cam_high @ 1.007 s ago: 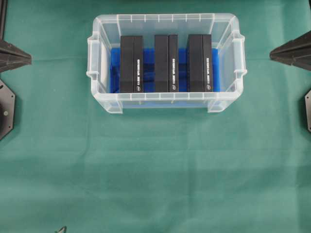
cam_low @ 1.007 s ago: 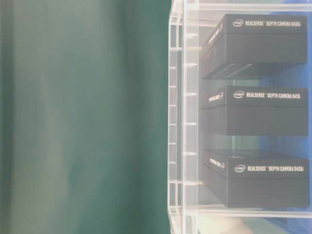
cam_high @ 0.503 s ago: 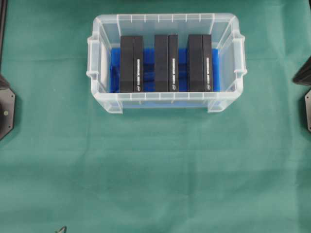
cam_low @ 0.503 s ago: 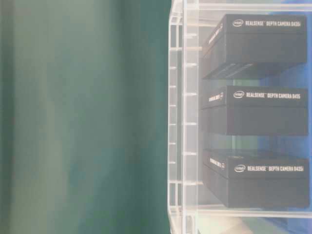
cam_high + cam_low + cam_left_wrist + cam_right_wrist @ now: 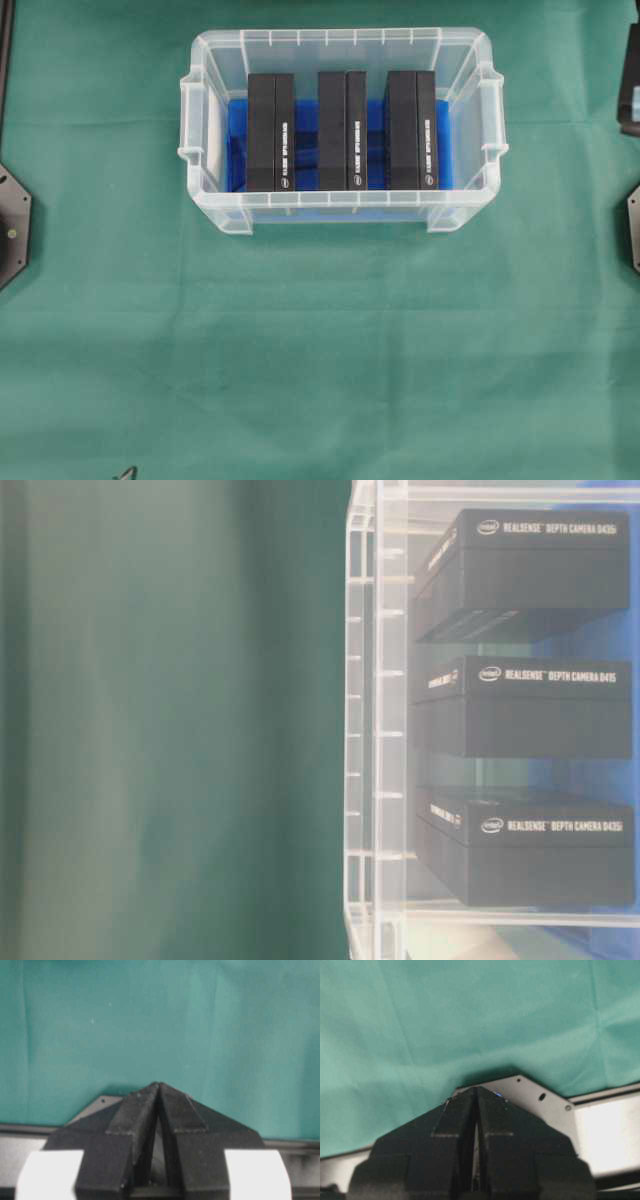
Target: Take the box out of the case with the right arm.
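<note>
Overhead view: green cloth covers the surface [image 5: 320,360], bare all round the case [image 5: 205,150], which sits toward the far edge with its long side running left to right. Black base plates [image 5: 12,225] show at both side edges. Three black boxes stand on edge on the blue lining [image 5: 236,140], side by side, long axes running front to back: left box [image 5: 271,130], middle box [image 5: 342,130], right box [image 5: 412,130]. Wrist views show the left pincer [image 5: 158,1087] and right pincer [image 5: 476,1091] each pressed together, holding nothing.
</note>
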